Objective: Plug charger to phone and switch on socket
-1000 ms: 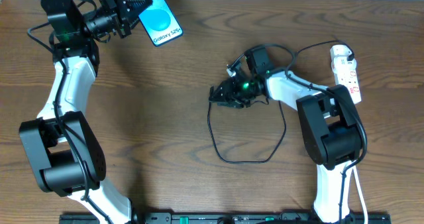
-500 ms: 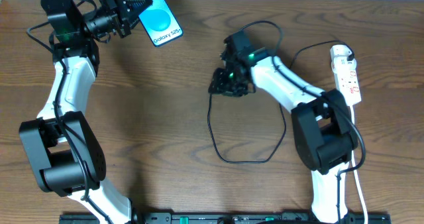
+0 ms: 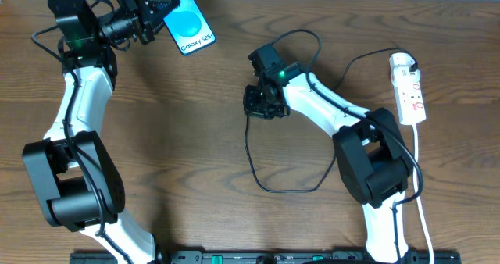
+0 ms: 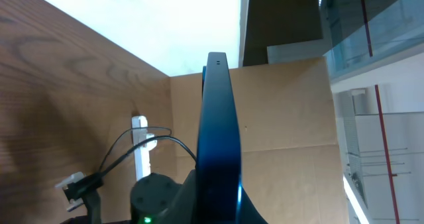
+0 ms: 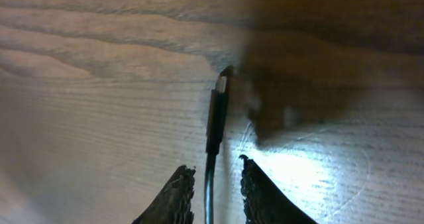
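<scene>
The phone point(image 3: 189, 20), blue screen up, is at the table's far left edge, held by my left gripper point(image 3: 158, 11), which is shut on its end. It shows edge-on in the left wrist view point(image 4: 218, 131). The charger point(image 3: 291, 187) is a thin black cable looped at mid-table. My right gripper point(image 3: 260, 106) is down over its left end. In the right wrist view the fingers point(image 5: 213, 184) stand narrowly apart on either side of the cable, with gaps showing. The connector tip point(image 5: 220, 85) lies ahead of them on the wood. The white socket point(image 3: 410, 88) lies at the far right.
The socket's thick white cord point(image 3: 422, 194) runs down the right edge toward the front. My right arm's own black cable arcs over it. A brown cardboard wall point(image 4: 291, 131) stands behind the table.
My right gripper has shifted up and left while its wrist turned, and the arc of the arm's own cable moved up-left with it. The left arm and the phone have not moved.
</scene>
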Tool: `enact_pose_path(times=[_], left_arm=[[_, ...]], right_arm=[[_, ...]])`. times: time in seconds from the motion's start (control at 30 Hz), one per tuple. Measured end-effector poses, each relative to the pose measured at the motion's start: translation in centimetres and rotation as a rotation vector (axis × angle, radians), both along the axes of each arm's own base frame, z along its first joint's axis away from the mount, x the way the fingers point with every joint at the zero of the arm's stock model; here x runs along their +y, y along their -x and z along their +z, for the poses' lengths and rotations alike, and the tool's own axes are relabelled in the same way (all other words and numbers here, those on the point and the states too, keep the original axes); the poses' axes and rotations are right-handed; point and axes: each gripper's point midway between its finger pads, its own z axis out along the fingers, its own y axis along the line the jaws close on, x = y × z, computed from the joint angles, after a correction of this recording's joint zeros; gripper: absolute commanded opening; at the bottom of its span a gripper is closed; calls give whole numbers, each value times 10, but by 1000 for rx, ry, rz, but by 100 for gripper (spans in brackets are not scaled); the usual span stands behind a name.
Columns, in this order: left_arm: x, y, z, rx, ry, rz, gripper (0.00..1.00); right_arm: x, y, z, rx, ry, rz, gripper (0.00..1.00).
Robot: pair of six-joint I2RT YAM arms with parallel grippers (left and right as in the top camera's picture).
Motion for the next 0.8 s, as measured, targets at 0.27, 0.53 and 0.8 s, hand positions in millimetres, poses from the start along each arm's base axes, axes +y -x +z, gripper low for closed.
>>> enact_pose_path(times=[0.27, 0.53, 0.8], left_arm=[[-1, 2, 0, 0, 0, -11, 7], [-2, 3, 0, 0, 0, -22, 7], [-3, 5, 0, 0, 0, -32, 7]], right_arm=[[3, 1, -12, 17, 6, -16, 17], [6, 2, -16, 31, -2, -29, 1], [10, 3, -11, 6, -63, 113, 1]])
